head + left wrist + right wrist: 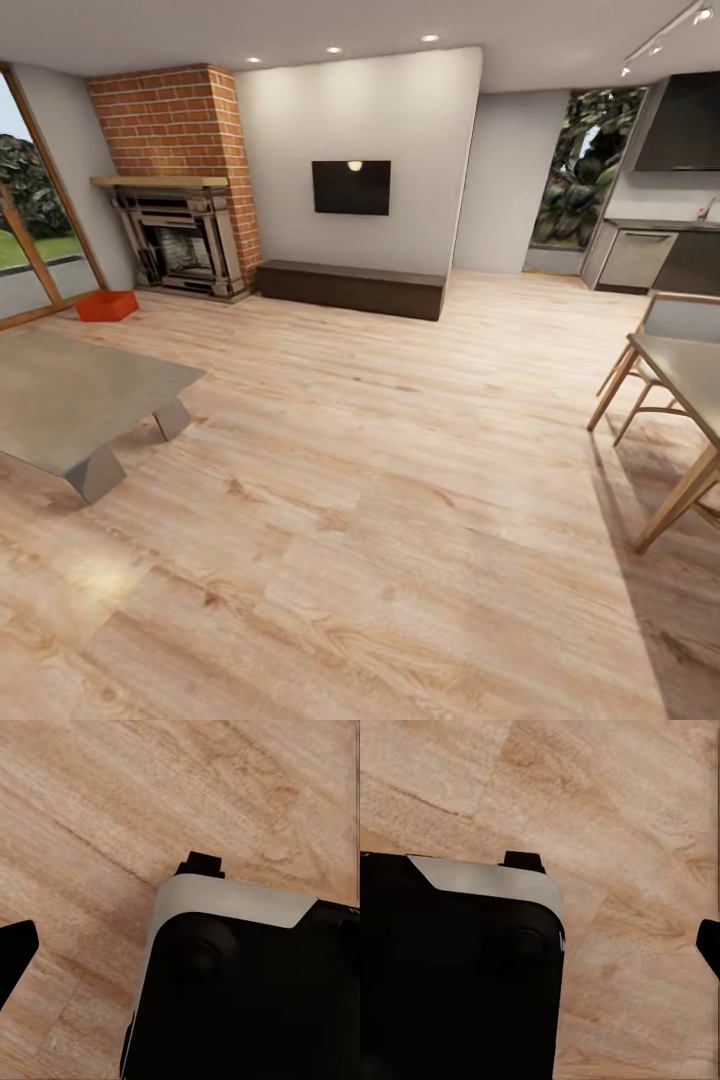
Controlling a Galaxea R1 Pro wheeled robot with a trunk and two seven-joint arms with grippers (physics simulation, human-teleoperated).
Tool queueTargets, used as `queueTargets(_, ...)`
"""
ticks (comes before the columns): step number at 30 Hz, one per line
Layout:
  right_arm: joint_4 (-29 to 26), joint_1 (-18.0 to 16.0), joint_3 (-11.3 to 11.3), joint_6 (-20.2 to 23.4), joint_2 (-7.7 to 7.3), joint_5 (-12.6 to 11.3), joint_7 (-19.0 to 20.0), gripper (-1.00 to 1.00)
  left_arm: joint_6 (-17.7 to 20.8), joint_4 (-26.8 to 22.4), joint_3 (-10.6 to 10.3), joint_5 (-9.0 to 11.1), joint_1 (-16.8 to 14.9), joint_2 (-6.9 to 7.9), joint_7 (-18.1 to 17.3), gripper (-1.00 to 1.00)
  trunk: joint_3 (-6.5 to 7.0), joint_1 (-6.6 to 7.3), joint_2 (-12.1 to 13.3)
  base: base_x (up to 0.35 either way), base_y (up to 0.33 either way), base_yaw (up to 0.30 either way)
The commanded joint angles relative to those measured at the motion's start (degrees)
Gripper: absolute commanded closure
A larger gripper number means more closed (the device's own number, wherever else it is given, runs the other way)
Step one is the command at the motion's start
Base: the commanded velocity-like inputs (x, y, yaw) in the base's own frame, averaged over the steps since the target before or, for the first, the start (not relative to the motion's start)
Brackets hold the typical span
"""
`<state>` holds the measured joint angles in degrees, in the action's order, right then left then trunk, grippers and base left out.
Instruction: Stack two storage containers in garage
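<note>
While the head camera is looking across the living room's wood-plank floor (400, 480), one orange-red storage container (106, 305) is sitting on that floor far across the room, just beside the brick fireplace (185, 240) and close to the wood-framed glass door (30, 250). It is lying well apart from both grippers, far beyond anything the fingers are pointing at. A grey low table (75, 400) is standing between the robot and the container, a dark bench (350, 288) is running along the wall under a wall-mounted screen (351, 187), and a wooden-legged table with a chair (680, 400) is standing at the right side of the head view.

At the left wrist, one dark fingertip (15, 956) is showing over bare planks, alongside the robot's black-and-white base (247, 990); whether the left fingers are spread or pressed together cannot be told. At the right wrist, one dark fingertip (709, 945) is likewise hanging over the planks next to the base, and the spacing of the right fingers cannot be told either. Nothing is lying beneath or between the fingers but floor.
</note>
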<state>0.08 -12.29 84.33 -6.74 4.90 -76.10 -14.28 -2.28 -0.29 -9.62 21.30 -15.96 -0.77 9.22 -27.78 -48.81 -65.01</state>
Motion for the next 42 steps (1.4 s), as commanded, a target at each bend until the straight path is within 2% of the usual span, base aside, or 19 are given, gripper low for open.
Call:
queueTargets(1, 0.0, 0.0, 0.5, -0.1, 0.02, -0.6, -0.1, -1.00, -0.2, 0.0, -0.5, 0.5, 0.0, -0.02, 0.2, -1.00, -0.05, -0.03, 0.0, 0.322, -0.092, 0.000)
queueTargets(22, 0.0, 0.0, 0.5, -0.2, 0.02, -0.6, -0.1, -1.00, -0.2, 0.1, -0.5, 0.5, 0.0, -0.02, 0.2, -1.00, -0.05, -0.03, 0.0, 0.322, -0.092, 0.000)
queueTargets(42, 0.0, 0.0, 0.5, -0.2, 0.02, -0.5, -0.1, -1.00, -0.2, 0.0, -0.5, 0.5, 0.0, -0.02, 0.2, -1.00, -0.05, -0.03, 0.0, 0.322, -0.092, 0.254)
